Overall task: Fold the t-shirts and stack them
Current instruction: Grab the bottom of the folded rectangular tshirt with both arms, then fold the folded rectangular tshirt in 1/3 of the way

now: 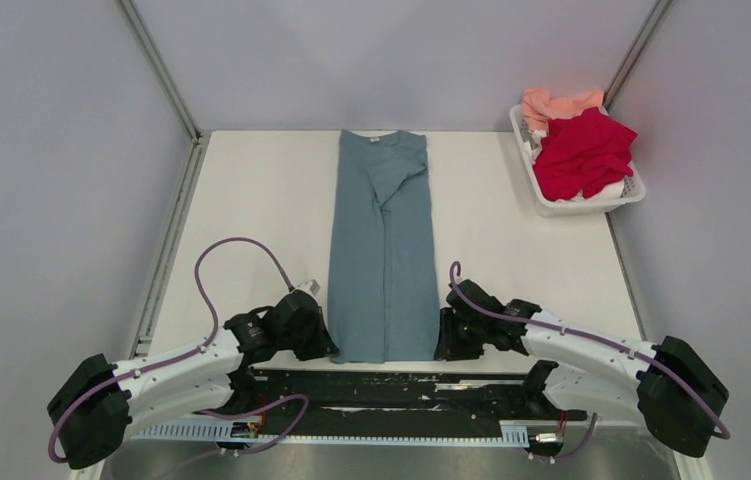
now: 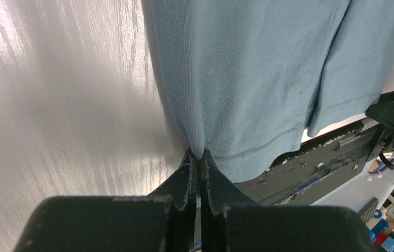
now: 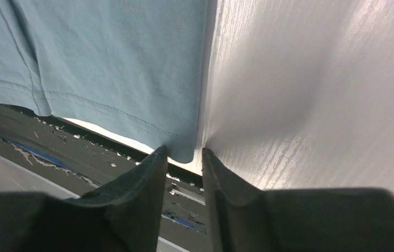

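The left arm [image 1: 176,372] and the right arm [image 1: 591,350] look the same: smooth white links between bulky black joint housings with rounded corners. A thin purple cable [image 1: 236,240] runs along each one in loose loops. The fingers [image 3: 142,184] are matte black wedges, a little scuffed at the edges.

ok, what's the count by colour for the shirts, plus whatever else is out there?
teal-blue shirt: 1, laid out flat
red shirt: 1, in the basket
pink shirt: 1, in the basket
white basket: 1
Total: 4 (3 shirts, 1 basket)
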Motion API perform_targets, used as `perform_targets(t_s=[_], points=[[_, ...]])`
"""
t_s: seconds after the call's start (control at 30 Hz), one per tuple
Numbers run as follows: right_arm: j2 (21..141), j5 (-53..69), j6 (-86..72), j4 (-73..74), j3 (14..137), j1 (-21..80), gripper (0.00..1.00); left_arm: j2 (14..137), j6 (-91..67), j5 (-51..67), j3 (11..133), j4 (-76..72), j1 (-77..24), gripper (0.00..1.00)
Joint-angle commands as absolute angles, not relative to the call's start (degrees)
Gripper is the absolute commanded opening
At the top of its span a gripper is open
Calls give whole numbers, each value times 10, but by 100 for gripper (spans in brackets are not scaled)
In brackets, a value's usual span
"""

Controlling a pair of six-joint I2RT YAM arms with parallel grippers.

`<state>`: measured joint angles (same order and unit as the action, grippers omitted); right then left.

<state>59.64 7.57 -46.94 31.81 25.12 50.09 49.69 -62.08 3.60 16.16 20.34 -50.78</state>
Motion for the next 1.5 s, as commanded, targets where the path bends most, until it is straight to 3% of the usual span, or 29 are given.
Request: perform_targets(t_s=[0.0, 0.2, 0.43, 0.8, 1.1, 1.47], points=[[609, 57, -478, 292, 260, 506, 28, 501, -629, 37, 148, 221, -508, 0], [608, 76, -458, 250, 273, 507, 0, 485, -617, 31, 161, 207, -508, 0], [578, 16, -429, 247, 328, 503, 0, 481, -588, -7, 235, 229, -491, 0], [682, -111, -365, 162, 463, 430, 0, 598, -491, 4, 374, 173, -332, 0], [778, -97, -318, 61, 517, 339, 0, 788, -448, 45, 528, 135, -232, 0], [879, -45, -273, 5, 580, 267, 0, 931, -398, 80, 672, 149, -188, 0]])
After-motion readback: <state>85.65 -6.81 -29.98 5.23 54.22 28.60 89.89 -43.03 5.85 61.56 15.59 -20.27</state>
